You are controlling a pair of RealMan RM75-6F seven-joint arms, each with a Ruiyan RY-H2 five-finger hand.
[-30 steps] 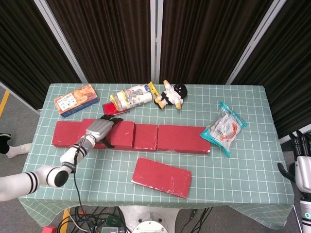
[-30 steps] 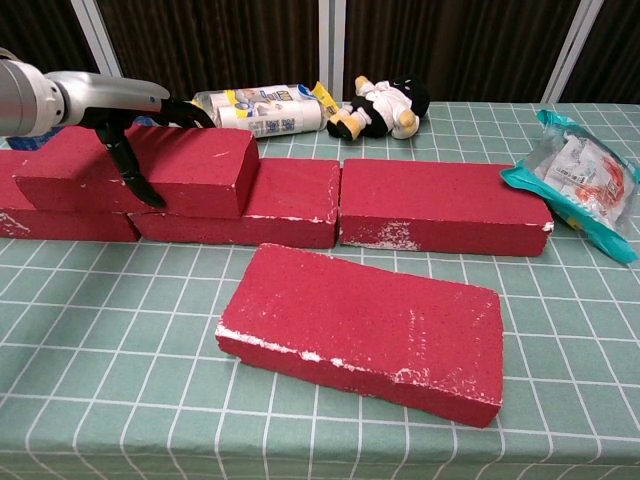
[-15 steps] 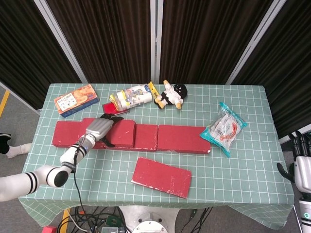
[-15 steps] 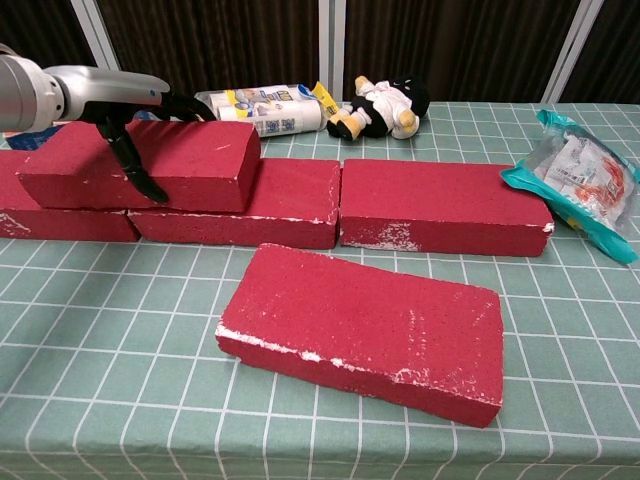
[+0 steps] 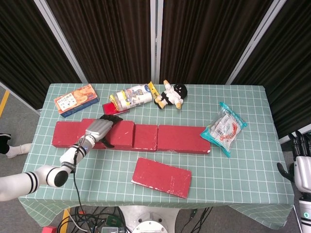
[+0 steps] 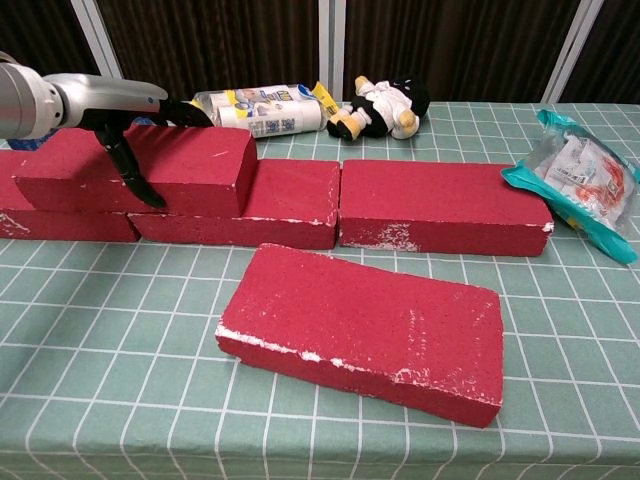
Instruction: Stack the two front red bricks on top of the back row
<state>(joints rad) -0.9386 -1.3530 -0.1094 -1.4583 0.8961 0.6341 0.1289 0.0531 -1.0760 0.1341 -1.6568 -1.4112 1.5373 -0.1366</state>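
Head view: three red bricks are forming a back row (image 5: 180, 138) across the green checked table (image 5: 252, 165); dark curtains are hanging behind. A fourth brick (image 5: 161, 176) is lying alone in front, skewed. The right hand (image 5: 301, 167) is hanging off the table's edge, holding nothing, fingers apart.

Chest view: the left hand (image 6: 120, 115) is letting go of a stacked brick (image 6: 140, 170) that is sitting on the row's left end, thumb on its front face.

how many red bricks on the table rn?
5. Back row of three: left brick, middle brick, right brick. Stacked brick sits on the row's left part, being released by the left hand. Front brick lies alone.
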